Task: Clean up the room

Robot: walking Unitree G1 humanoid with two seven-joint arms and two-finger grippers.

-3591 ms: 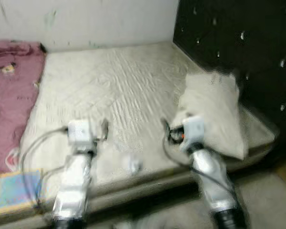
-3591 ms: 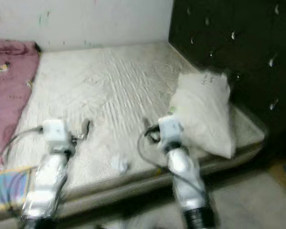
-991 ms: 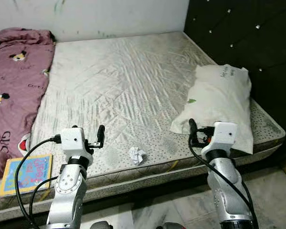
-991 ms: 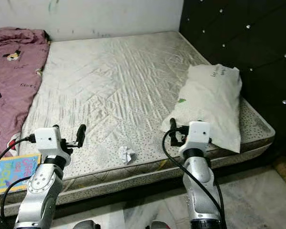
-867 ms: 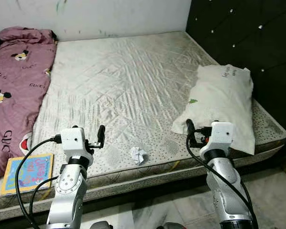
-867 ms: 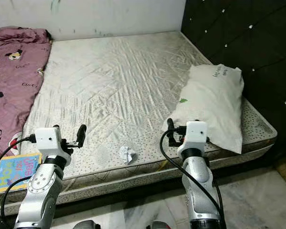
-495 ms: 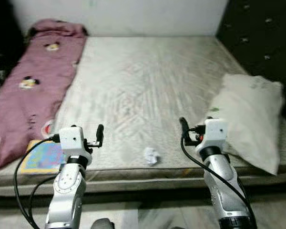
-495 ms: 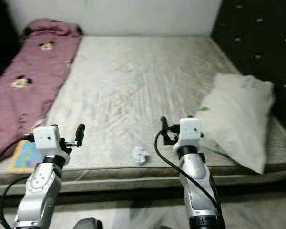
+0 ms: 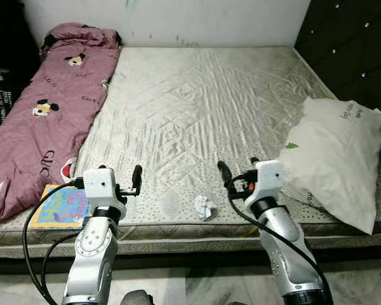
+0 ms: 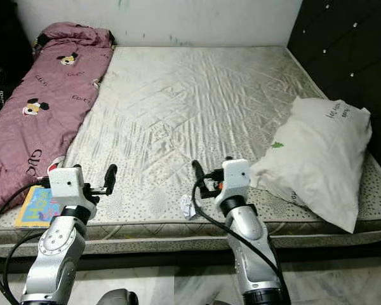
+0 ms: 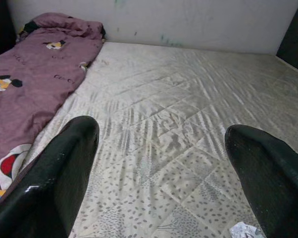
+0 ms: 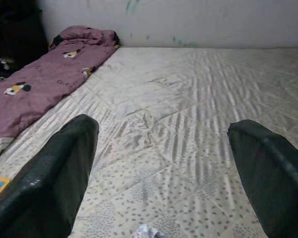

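Bare quilted mattress (image 9: 203,101) takes up most of the scene, w/ dark tufted headboard (image 9: 349,44) on robot's right and a pale wall behind. L gripper (image 11: 159,168) is held over the near edge of the mattress, fingers (image 11: 54,178) spread wide, nothing btwn them. R gripper (image 12: 164,168) is level w/ it, also wide open and empty. Crumpled paper wad (image 9: 204,206) lies on the mattress near the front edge, btwn the two grippers, closer to the R one; touching neither. Colourful book (image 9: 62,204) sits at the near left corner, just beside L arm, partly on a pink cartoon-print blanket (image 9: 44,114) running along the left side. White pillow (image 9: 336,159) lies by the headboard, just right of R arm.
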